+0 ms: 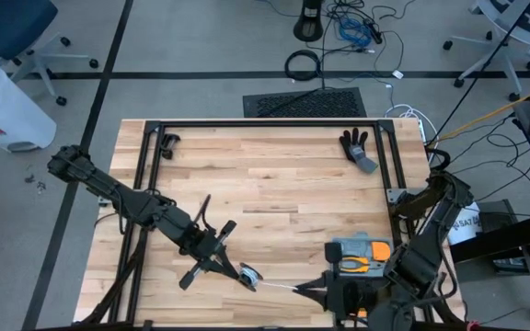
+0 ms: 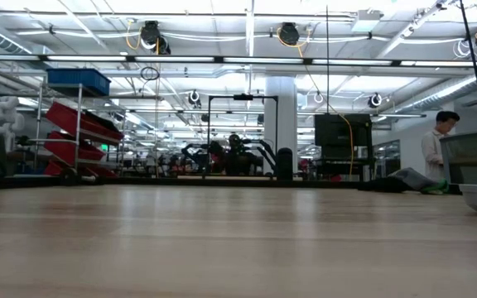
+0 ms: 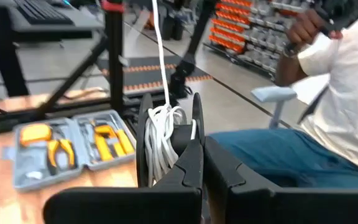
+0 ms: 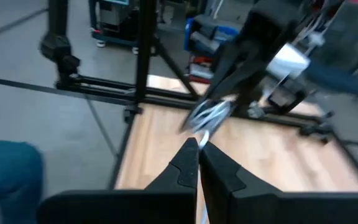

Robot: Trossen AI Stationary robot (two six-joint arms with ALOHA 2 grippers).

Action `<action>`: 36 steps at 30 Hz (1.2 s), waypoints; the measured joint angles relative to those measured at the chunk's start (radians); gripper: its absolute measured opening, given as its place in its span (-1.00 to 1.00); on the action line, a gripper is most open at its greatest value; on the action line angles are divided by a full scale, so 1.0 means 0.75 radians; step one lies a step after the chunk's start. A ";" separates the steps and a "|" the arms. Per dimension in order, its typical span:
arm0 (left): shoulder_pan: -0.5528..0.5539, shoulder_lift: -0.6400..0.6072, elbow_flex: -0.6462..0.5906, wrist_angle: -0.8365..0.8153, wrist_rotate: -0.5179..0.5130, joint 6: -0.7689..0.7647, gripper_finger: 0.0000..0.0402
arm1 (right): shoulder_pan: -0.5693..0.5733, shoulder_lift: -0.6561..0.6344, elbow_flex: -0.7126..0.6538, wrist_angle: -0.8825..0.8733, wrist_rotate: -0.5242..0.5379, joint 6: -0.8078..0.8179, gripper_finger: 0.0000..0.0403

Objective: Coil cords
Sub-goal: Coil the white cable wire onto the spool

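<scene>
No readable writing anywhere I can make out; the white bin (image 1: 3, 101) at the table's far left has a label too small to read. From the high view, my left gripper (image 1: 231, 268) sits near the front edge of the wooden table (image 1: 265, 184), fingers clamped shut on the small black reel (image 1: 247, 273). The white cord (image 1: 279, 286) runs taut from the reel rightward to my right gripper (image 1: 309, 290), whose fingers are pinched closed on it. Just beside the right arm lies a grey tool case (image 1: 362, 255) with orange-handled tools; a black glove (image 1: 357, 147) lies at the far right corner of the table. The left wrist view shows what overhead can't: the reel (image 3: 166, 140) stands on edge between the finger tips, white cord (image 3: 163, 134) bunched in loops round its hub and a strand rising straight up; the open tool case (image 3: 67, 146) is behind, and a person (image 3: 328, 106) in a white shirt sits close. The right wrist view shows the cord (image 4: 202, 140) entering its closed tips, the left gripper (image 4: 219, 99) and reel (image 4: 209, 115) blurred just beyond. The low view shows the tabletop with the glove at its far edge and a grey case at the right edge, no grippers, and a person (image 2: 439, 145) standing far right.
</scene>
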State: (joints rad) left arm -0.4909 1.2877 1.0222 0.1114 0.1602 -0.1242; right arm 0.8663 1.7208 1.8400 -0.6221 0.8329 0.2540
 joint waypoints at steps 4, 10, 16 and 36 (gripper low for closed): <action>-0.001 0.040 0.000 0.000 0.054 0.005 -0.99 | -0.055 0.000 0.000 0.075 0.004 -0.162 -1.00; -0.003 0.063 0.000 0.009 0.097 0.008 -0.99 | -0.168 0.000 0.000 0.177 -0.129 -0.297 -1.00; -0.012 0.068 0.000 0.025 0.100 0.054 -0.99 | -0.289 0.016 0.000 0.253 -0.311 -0.377 -1.00; -0.064 0.069 0.000 0.090 0.100 0.328 -0.99 | -0.451 0.154 0.000 0.468 -0.702 -0.476 -1.00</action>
State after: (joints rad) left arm -0.5392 1.3396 1.0222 0.1787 0.2352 0.1215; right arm 0.5280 1.8361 1.8400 -0.2710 0.3068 -0.1026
